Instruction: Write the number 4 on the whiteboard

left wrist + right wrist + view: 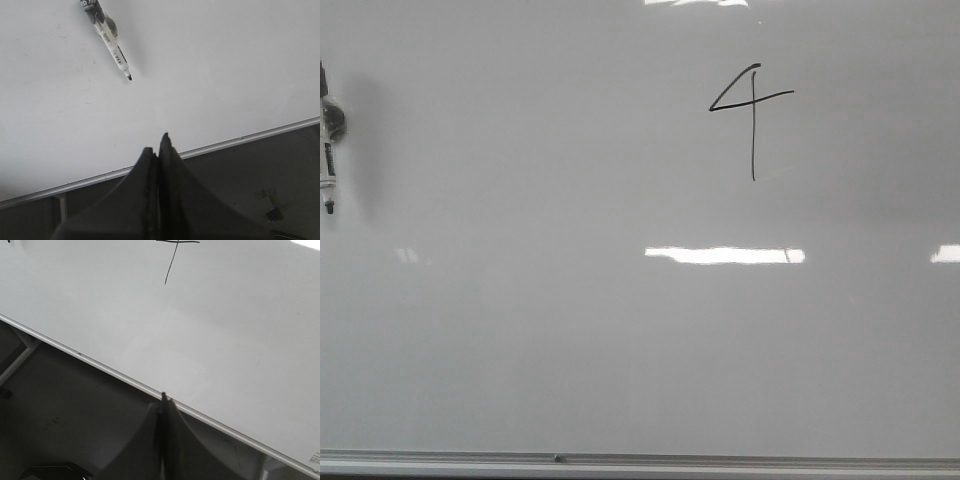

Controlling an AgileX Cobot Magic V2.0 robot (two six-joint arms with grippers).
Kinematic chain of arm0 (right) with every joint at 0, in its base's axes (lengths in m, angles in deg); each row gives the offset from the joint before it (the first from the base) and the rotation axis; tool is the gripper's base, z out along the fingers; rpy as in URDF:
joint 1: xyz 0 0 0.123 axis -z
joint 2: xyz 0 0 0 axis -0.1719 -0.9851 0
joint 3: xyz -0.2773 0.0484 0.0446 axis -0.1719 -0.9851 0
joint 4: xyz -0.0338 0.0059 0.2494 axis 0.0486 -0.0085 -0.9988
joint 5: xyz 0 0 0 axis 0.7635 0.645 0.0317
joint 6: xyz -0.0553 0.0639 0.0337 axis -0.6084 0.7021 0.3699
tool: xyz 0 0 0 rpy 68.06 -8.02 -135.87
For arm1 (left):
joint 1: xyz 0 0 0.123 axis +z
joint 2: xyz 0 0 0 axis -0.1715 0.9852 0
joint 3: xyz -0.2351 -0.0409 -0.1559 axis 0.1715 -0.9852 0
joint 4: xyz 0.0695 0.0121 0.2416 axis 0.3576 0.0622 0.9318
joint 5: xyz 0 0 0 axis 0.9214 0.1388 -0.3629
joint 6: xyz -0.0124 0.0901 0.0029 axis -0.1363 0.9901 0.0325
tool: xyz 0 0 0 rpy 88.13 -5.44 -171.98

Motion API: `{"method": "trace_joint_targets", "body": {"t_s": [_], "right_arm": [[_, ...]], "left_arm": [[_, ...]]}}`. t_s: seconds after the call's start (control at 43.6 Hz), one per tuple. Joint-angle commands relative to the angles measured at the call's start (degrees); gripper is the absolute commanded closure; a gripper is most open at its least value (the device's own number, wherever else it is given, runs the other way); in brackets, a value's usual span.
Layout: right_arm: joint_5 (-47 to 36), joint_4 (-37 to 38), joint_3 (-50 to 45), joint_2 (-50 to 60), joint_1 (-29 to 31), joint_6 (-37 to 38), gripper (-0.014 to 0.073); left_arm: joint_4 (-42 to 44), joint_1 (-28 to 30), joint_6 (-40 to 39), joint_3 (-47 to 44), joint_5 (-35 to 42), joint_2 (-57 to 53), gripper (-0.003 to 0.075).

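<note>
Front view: the number 4 [752, 110] sits drawn high on the right of the whiteboard [570, 340], a marker [328, 150] at the left edge; job looks done | Left wrist view: left gripper [159, 150] pressed together, holding nothing | Right wrist view: right gripper [164, 402] pressed together, holding nothing.

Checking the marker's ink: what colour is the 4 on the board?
Black, thin strokes; the number 4 shows best in the front view, on the whiteboard.

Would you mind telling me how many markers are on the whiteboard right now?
1. The marker sits at the far left edge of the whiteboard, tip down, well left of the number 4. Others may lie outside view.
</note>
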Motion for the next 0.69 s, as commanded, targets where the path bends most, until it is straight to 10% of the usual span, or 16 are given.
{"method": "trace_joint_targets", "body": {"t_s": [0.0, 0.207, 0.413, 0.666], "right_arm": [[-4.5, 0.3, 1.0, -0.5, 0.1, -0.2, 0.0665], [-4.5, 0.3, 1.0, -0.5, 0.1, -0.2, 0.0665], [-4.5, 0.3, 1.0, -0.5, 0.1, -0.2, 0.0665], [-4.5, 0.3, 1.0, -0.5, 0.1, -0.2, 0.0665]], "left_arm": [[0.5, 0.2, -0.1, 2.0, 3.4, -0.4, 0.0741], [-3.6, 10.1, 1.6, -1.6, 8.9, -6.1, 0.074], [-17.2, 18.3, 30.4, -17.2, 33.1, -17.1, 0.0741], [-16.4, 25.0, 29.4, -39.7, 57.4, -30.0, 0.0741]]}}
